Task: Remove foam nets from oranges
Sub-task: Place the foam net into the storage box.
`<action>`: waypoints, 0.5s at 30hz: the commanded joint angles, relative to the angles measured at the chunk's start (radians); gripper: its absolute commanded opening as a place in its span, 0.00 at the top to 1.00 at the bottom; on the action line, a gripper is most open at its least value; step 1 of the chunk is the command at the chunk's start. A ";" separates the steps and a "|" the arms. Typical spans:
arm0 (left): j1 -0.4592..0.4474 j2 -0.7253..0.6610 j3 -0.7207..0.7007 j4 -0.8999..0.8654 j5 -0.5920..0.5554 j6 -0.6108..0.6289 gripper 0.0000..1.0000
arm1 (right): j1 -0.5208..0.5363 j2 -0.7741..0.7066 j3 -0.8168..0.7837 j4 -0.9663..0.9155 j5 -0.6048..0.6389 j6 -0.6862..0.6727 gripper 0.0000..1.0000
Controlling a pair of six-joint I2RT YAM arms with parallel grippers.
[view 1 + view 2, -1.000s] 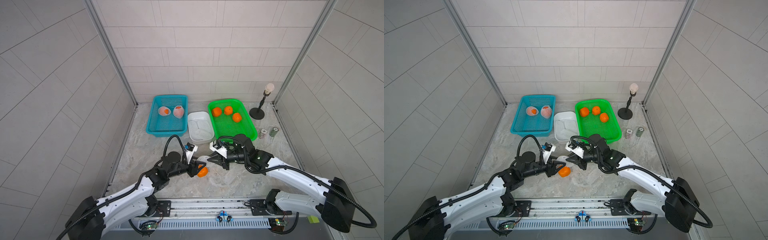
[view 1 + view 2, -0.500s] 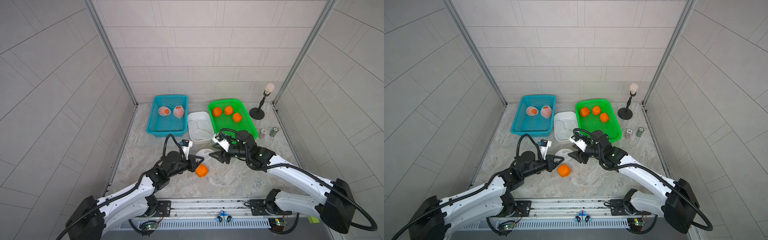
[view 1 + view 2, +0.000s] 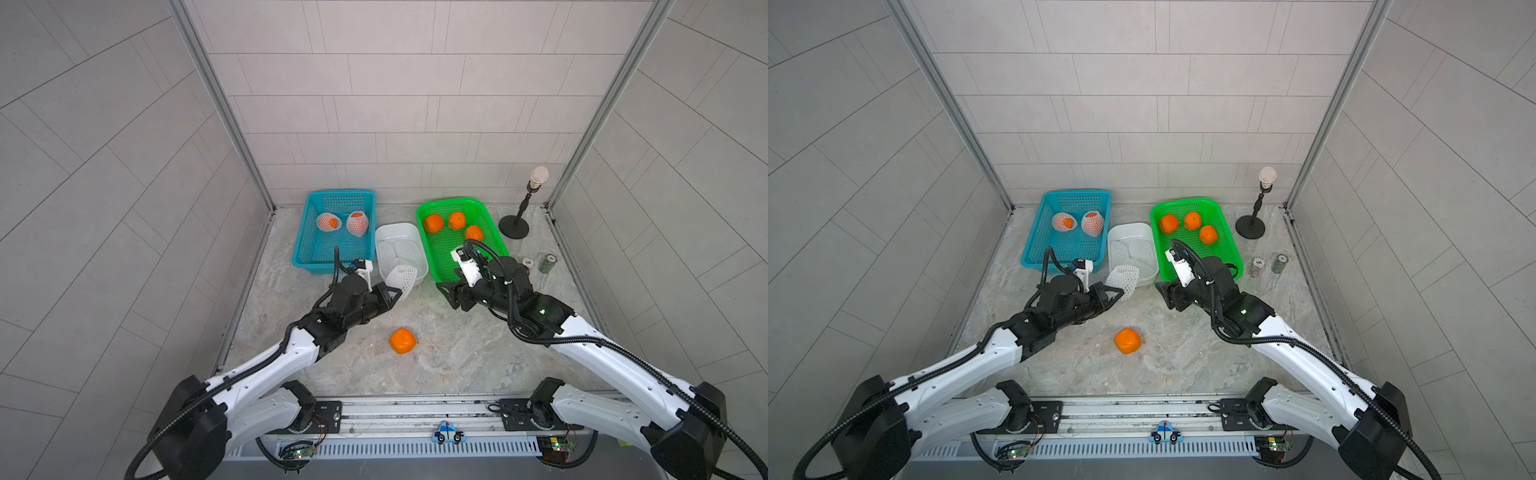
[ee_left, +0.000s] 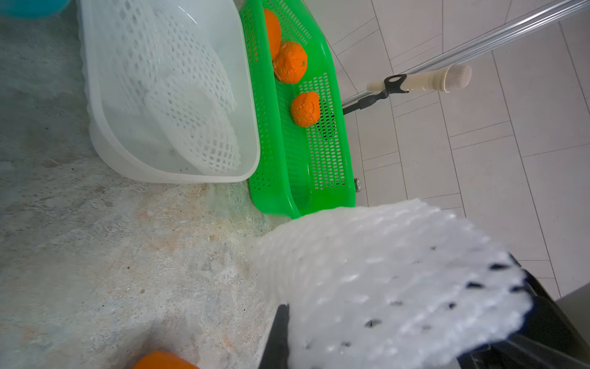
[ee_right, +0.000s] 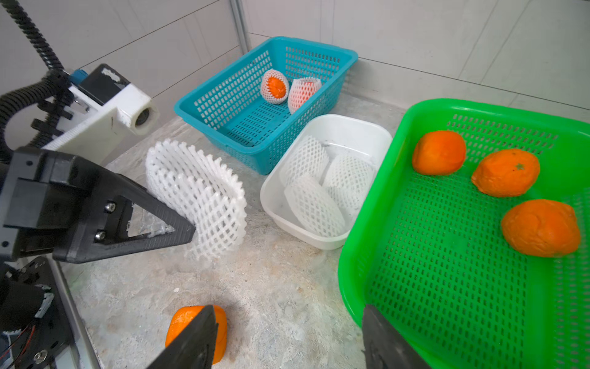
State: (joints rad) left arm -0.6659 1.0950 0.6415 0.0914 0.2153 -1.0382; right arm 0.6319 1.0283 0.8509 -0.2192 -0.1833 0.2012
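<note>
Foam net (image 3: 401, 279) pinched by left gripper (image 3: 392, 294), just beside white tub (image 3: 397, 226).
Its long axis runs from the clenched jaws toward the tub; right gripper (image 3: 446, 293) spread, empty; bare orange (image 3: 402, 341) on table (image 3: 436, 357).

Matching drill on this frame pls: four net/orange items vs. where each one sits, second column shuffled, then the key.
Column one
1. netted oranges
2. loose orange
3. flat empty nets
4. stretched net

Column two
A. inside the white tub
B. pinched in the left tool, which is shut on it
C. inside the blue basket
D. on the table, between the two arms

Pairs: 1-C, 2-D, 3-A, 4-B
</note>
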 commanded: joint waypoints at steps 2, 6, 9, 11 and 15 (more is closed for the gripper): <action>0.058 0.101 0.167 -0.229 -0.014 -0.002 1.00 | -0.006 0.042 0.054 -0.083 0.095 0.070 0.27; 0.155 0.237 0.305 -0.287 0.022 0.015 1.00 | -0.008 0.082 0.092 -0.124 0.108 0.089 0.27; 0.187 0.376 0.455 -0.372 0.058 0.098 1.00 | -0.009 0.081 0.097 -0.131 0.126 0.081 0.27; 0.198 0.484 0.571 -0.412 0.108 0.149 0.99 | -0.010 0.064 0.080 -0.110 0.144 0.079 0.27; 0.219 0.691 0.868 -0.674 0.149 0.390 0.96 | -0.014 0.034 0.049 -0.068 0.149 0.076 0.26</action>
State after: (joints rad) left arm -0.4568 1.7077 1.3598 -0.3668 0.3191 -0.8375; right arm 0.6247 1.0988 0.9150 -0.3096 -0.0635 0.2665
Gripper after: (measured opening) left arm 0.047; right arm 0.743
